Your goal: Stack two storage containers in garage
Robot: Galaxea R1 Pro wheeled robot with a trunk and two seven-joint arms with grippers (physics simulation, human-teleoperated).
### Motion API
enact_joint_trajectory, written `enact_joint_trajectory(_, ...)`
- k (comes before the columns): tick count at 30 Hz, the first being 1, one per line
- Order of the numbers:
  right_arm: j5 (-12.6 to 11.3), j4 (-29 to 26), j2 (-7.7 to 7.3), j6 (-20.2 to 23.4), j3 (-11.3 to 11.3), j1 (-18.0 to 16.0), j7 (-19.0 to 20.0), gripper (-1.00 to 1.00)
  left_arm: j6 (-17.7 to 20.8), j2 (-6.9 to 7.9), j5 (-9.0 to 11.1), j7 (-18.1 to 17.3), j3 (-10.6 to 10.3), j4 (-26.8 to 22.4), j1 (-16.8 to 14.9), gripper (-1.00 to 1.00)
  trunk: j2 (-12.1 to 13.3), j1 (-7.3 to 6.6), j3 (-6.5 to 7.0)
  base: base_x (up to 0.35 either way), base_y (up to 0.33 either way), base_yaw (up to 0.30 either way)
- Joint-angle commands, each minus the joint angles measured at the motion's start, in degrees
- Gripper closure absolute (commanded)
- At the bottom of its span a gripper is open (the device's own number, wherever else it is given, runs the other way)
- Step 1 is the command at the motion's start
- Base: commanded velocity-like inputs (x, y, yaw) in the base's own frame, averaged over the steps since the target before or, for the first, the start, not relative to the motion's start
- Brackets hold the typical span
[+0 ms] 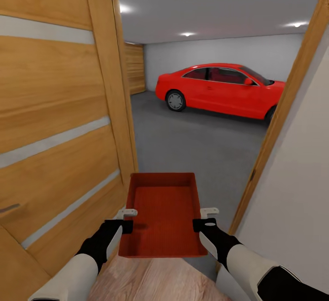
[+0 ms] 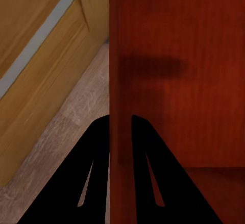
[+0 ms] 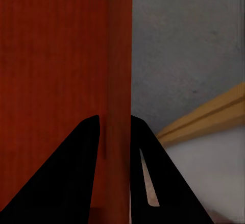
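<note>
Left end effector [image 1: 128,219] and right end effector [image 1: 204,218] each clamped on a side wall of storage container [image 1: 163,214], held level in doorway to garage floor [image 1: 196,145].

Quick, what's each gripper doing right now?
Left gripper: shut on the storage container, clamping its left wall.
Right gripper: shut on the same container's right wall.

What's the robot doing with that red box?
It's carrying one storage container with both grippers: the left gripper pinches its left wall and the right gripper pinches its right wall. The robot stands at an open wooden door, facing the garage's grey floor and a red car.
</note>
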Motion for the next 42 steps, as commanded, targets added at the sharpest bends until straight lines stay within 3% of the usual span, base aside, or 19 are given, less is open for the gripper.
enact_joint_trajectory(1,-1.0,0.1,0.03,0.4,0.9,0.0,-0.5,1.00,-4.1,-0.07,-2.2,0.5,0.4,-0.2,0.0,1.00,-0.1,0.04,-0.13,0.092,0.221,-0.239)
enact_joint_trajectory(42,-1.0,0.1,0.03,0.4,0.9,0.0,-0.5,1.00,-4.1,-0.06,-2.2,0.5,0.4,-0.2,0.0,1.00,-0.1,0.04,-0.13,0.087,0.147,-0.242)
